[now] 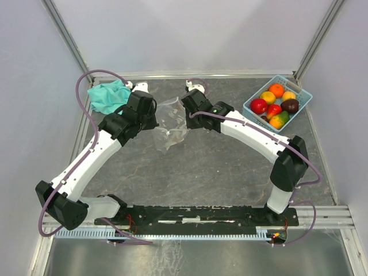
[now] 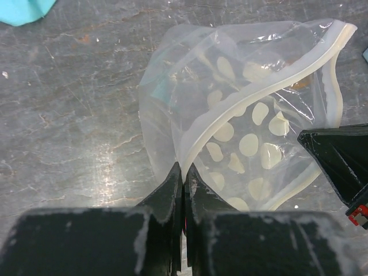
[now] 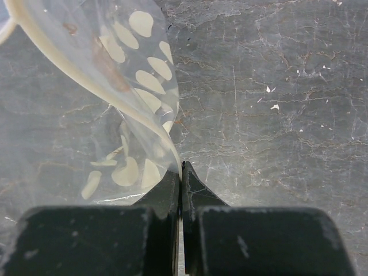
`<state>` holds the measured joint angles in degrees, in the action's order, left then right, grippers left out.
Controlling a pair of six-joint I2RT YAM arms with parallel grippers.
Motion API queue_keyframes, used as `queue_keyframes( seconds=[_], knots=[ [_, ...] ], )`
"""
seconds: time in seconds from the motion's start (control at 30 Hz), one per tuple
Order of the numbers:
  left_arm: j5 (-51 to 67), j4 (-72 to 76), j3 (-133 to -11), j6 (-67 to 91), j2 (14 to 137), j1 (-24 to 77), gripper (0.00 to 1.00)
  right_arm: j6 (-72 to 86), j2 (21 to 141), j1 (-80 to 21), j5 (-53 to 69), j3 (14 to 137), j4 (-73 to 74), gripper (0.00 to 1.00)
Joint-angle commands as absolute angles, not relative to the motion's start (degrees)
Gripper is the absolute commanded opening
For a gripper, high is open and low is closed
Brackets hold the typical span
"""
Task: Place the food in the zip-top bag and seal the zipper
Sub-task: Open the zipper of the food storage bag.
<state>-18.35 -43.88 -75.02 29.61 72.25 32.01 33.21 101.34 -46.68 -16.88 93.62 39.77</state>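
Observation:
The clear zip-top bag [image 1: 170,123] with white dots hangs between my two arms at the back of the table. My left gripper [image 1: 155,119] [image 2: 184,168] is shut on one end of the whitish zipper [image 2: 270,92]. On the bag's opposite edge, my right gripper [image 1: 185,115] [image 3: 181,165] is shut on the zipper [image 3: 75,69]. The mouth of the bag [image 2: 247,115] bulges open between the two strips. The food [image 1: 275,106], glossy red, orange, yellow, green and maroon toy fruits, lies in a basket at the far right. No fruit shows inside the bag [image 3: 126,86].
A light-blue perforated basket [image 1: 260,92] stands at the back right corner. A teal cloth [image 1: 108,95] [image 2: 23,8] lies at the back left, just behind my left arm. Metal frame rails run along the table's sides and back.

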Motion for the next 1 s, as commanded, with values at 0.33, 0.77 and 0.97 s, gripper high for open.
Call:
queue_keyframes(
  seconds=[0.33,0.77,0.97],
  knots=[
    [-15.57,-39.22,-72.67,26.51,74.58,32.17,0.03,33.14,103.10,-44.38,-12.62,84.06,30.50,0.02],
    [-14.22,-39.32,-78.61,25.69,83.71,32.56,0.03,26.24,95.96,-38.95,0.42,80.67,24.94,0.45],
    [-13.57,-39.84,-81.02,24.57,86.73,32.94,0.03,22.25,91.31,-33.88,3.76,80.82,26.52,0.66]
  ],
)
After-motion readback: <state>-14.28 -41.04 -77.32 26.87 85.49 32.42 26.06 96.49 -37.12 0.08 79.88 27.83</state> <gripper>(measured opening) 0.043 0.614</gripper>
